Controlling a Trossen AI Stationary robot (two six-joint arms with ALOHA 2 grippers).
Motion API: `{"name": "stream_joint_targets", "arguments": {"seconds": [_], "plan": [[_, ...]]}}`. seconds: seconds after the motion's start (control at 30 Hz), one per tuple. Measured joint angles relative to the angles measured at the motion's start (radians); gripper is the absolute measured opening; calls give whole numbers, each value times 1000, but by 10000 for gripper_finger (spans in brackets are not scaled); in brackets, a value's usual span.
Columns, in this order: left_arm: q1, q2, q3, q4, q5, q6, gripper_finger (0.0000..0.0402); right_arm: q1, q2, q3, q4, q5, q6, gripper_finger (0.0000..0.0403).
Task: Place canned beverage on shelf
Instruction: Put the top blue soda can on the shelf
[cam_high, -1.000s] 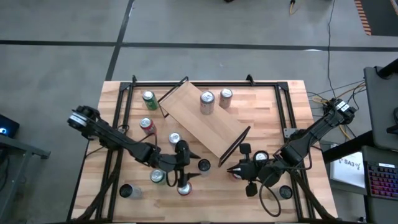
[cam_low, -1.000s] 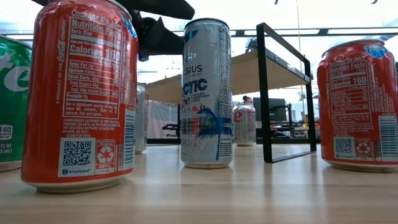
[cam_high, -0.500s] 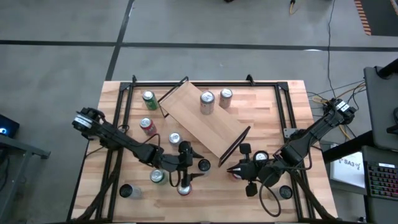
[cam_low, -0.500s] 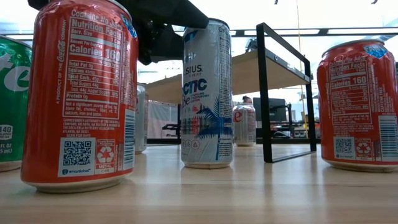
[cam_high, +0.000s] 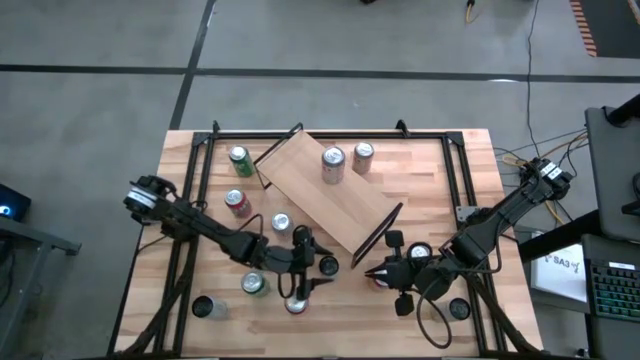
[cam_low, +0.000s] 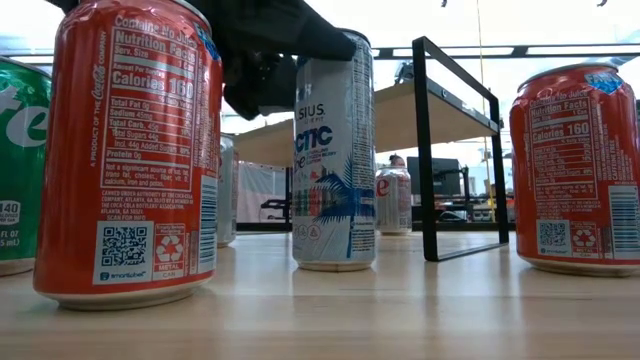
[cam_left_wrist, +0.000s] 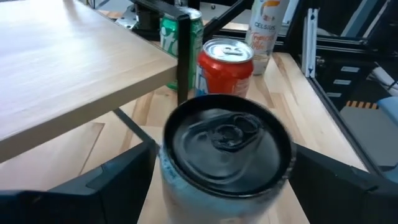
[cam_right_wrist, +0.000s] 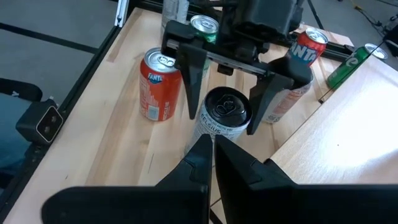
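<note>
The canned beverage is a tall white-and-blue can (cam_low: 335, 150) with a dark top (cam_left_wrist: 227, 143), standing upright on the tabletop near the front middle (cam_high: 328, 265). My left gripper (cam_high: 320, 265) is open and level with the can's upper part, one finger (cam_right_wrist: 191, 87) on each side of it; I see no touch. The shelf (cam_high: 325, 195), a light-wood board with black end frames (cam_low: 425, 150), stands askew at the table's middle with one can (cam_high: 333, 160) on it. My right gripper (cam_right_wrist: 211, 146) hangs shut above the table, right of the tall can, pointing at it.
Loose cans stand around the tall one: a red can (cam_high: 296, 303) and a green one (cam_high: 253, 284) near the front, a silver one (cam_high: 281, 222), a red one (cam_high: 237, 202) and a green one (cam_high: 240, 160) at the left. More cans (cam_high: 420, 252) stand by the right arm.
My left gripper has come down and moved toward the table's right edge onto the tall can. Its open fingers now stand on either side of the can's top. The can stands where it was. My right arm has kept still.
</note>
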Motion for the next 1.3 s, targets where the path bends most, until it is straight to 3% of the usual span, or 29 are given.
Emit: {"name": "stream_joint_targets", "arguments": {"seconds": [0.23, 0.47, 1.3], "plan": [[2, 27, 0, 48, 0, 20, 311, 0, 0, -1, 0, 0, 0, 9], [2, 28, 0, 53, 0, 33, 240, 0, 0, -2, 0, 0, 0, 9], [-13, -119, -1, 6, 16, 43, 239, 0, 0, -2, 0, 0, 1, 9]]}}
